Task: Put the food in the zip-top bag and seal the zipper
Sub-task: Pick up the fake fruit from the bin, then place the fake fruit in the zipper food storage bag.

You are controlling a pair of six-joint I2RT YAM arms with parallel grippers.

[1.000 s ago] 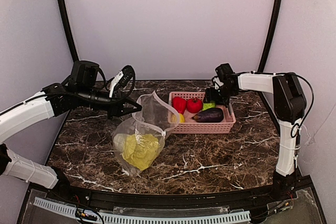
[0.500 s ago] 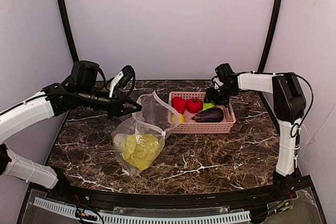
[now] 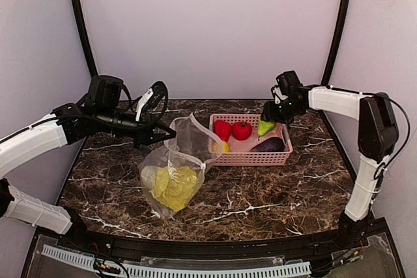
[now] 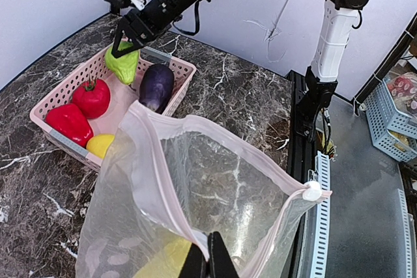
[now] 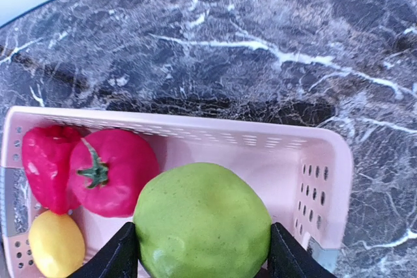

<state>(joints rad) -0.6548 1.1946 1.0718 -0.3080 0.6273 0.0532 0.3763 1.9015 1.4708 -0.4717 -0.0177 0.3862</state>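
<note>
Dark marbled tabletop [image 3: 273, 193] carries two items. Pink lattice basket [image 3: 251, 159] sits toward the far edge, right of centre. Clear zip-top bag [image 3: 171, 183] rests just beside the basket's left end, extending nearer the front.

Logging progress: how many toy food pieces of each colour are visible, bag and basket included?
Red: 2, lumpy toy bell pepper, round toy tomato
Yellow: 1, oval toy lemon
Purple: 1, glossy toy eggplant
Green: 1, rounded toy fruit
Yellow-green: 1, leafy toy cabbage
Total: 6

The basket [image 3: 251, 159] is pink, tomato [image 3: 242, 130] and pepper [image 3: 222, 129] red, aubergine [image 3: 267, 144] purple, pear-shaped piece [image 3: 265, 126] green, cabbage [image 3: 173, 187] yellow-green, bag [image 3: 192, 136] clear, table [image 3: 260, 193] dark, white-veined.
</note>
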